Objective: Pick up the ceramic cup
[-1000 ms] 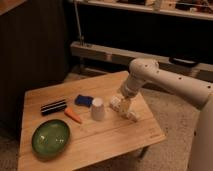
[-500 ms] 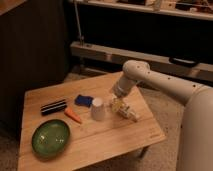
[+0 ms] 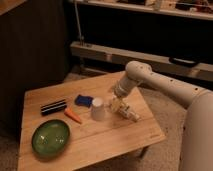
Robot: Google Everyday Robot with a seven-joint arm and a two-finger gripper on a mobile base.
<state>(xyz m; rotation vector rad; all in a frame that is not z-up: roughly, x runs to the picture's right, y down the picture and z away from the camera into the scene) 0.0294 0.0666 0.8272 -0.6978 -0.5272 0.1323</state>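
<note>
You see the cup (image 3: 98, 109) standing on the desk (image 3: 100, 146), between the carrot (image 3: 73, 116) and the tool (image 3: 117, 104), just beside the tool. The tool is open and holds nothing.

One desk (image 3: 125, 142) carries one ceramic cup (image 3: 98, 109), one orange carrot (image 3: 73, 116), one green bowl (image 3: 50, 138), one blue object (image 3: 83, 100), one black striped block (image 3: 53, 106) and one white oblong piece (image 3: 132, 115). One tool (image 3: 116, 104) sits mid-frame, just right of the cup.
</note>
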